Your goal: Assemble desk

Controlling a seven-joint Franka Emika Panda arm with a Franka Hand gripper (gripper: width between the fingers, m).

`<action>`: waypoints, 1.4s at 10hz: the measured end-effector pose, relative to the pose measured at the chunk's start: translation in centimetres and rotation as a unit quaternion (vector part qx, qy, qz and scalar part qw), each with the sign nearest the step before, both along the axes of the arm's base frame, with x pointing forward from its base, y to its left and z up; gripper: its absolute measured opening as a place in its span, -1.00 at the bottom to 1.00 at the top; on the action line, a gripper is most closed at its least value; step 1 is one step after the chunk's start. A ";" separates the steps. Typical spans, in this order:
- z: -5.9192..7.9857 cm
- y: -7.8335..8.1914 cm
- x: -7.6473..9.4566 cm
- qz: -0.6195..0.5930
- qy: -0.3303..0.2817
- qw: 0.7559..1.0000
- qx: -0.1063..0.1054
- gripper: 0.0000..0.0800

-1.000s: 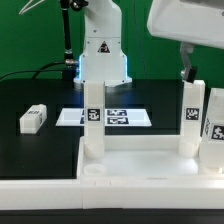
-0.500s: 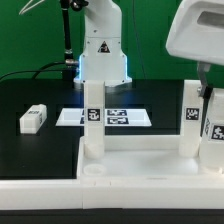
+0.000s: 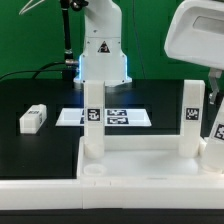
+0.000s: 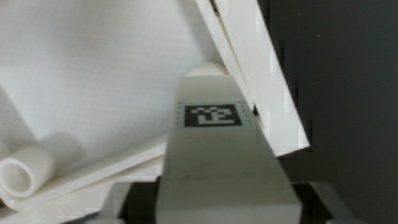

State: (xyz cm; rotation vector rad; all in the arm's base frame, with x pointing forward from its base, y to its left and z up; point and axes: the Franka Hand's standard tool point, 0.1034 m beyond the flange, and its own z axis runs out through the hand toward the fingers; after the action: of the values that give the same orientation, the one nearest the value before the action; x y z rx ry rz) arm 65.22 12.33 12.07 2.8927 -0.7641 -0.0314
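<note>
The white desk tabletop [image 3: 120,160] lies at the front with its raised rim up. Two white tagged legs [image 3: 93,120] [image 3: 192,115] stand upright at its back corners, and an empty round socket [image 3: 92,172] shows at the front corner on the exterior view's left. At the exterior view's right edge a third leg [image 3: 214,125] stands over the tabletop, and my gripper [image 3: 213,92] comes down onto its top. In the wrist view this leg [image 4: 214,130] fills the space between the fingers [image 4: 134,200], whose dark pads lie against both its sides. A socket [image 4: 22,175] shows beside it.
A loose white leg [image 3: 33,119] lies on the black table at the exterior view's left. The marker board [image 3: 105,117] lies flat behind the tabletop. The robot base [image 3: 100,55] stands at the back, in the middle.
The hand has swung toward the exterior view's right and come down over the leg at that edge. Its jaws have closed in from wide open onto that leg.
</note>
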 end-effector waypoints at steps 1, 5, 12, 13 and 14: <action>0.0 0.0 0.0 -0.035 -0.005 0.999 -0.002 -0.28; -0.1 -0.6 0.2 -0.174 -0.052 0.983 -0.002 -0.28; -0.2 -0.9 -1.1 -0.511 -0.117 0.848 0.077 -0.27; -0.2 -0.7 -1.1 -0.525 -0.119 0.840 0.077 -0.27; -0.3 -0.4 -0.9 -0.568 -0.119 0.811 0.077 -0.27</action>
State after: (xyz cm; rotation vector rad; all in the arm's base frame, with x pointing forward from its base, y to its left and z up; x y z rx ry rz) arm 64.32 11.96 11.82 2.0905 -2.4732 0.1449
